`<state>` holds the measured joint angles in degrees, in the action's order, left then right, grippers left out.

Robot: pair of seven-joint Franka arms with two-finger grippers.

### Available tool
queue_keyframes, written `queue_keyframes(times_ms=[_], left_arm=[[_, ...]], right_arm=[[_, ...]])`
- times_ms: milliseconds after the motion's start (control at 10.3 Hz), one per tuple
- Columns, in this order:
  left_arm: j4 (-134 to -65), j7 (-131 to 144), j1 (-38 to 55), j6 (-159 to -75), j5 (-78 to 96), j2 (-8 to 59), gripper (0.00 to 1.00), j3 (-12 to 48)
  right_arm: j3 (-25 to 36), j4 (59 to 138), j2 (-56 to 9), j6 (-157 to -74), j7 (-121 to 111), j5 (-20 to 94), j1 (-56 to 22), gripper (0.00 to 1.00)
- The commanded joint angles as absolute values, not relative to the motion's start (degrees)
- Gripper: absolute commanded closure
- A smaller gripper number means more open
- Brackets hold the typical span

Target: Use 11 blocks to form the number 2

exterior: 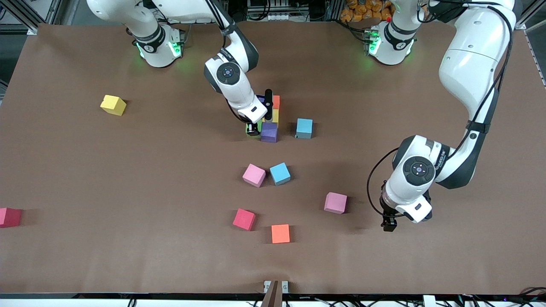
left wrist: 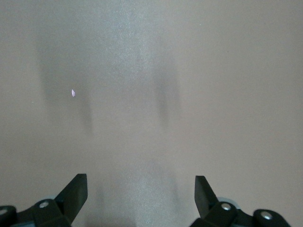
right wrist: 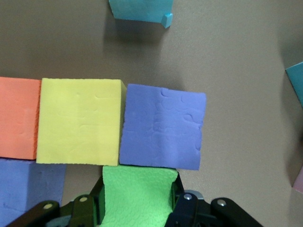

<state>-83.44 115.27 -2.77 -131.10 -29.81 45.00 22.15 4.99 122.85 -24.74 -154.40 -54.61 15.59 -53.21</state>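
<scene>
The right tool (right wrist: 137,208) grips the green block (right wrist: 138,191), light, soft foam best pinched on flat opposite sides; the left tool (left wrist: 141,198) hangs released.

From the front I see my right arm covering most of the green block (exterior: 259,126) and a second purple block (exterior: 260,99), while the red block (exterior: 9,217) is cut by the picture's edge.
</scene>
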Motion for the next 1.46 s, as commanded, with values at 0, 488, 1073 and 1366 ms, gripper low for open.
queue_keyframes(times_ms=[0,488,1073,1366], left_arm=[[-84.02,116.19,-2.55,-131.4,-29.71,44.47,0.0,21.8],[-84.11,116.19,-2.55,-131.4,-29.71,44.47,0.0,21.8],[-84.02,116.28,-2.55,-131.31,-29.71,44.12,0.0,21.88],[-84.02,116.28,-2.46,-131.4,-29.62,44.03,0.0,21.88]], right_arm=[[5.19,121.64,-26.98,-155.74,-55.37,16.7,-53.35,0.51],[5.19,121.55,-27.25,-155.74,-55.46,16.61,-53.0,0.34],[5.19,121.29,-27.25,-155.66,-55.28,16.61,-52.12,0.33],[5.19,120.85,-27.16,-155.13,-55.11,16.61,-52.03,0.33]])
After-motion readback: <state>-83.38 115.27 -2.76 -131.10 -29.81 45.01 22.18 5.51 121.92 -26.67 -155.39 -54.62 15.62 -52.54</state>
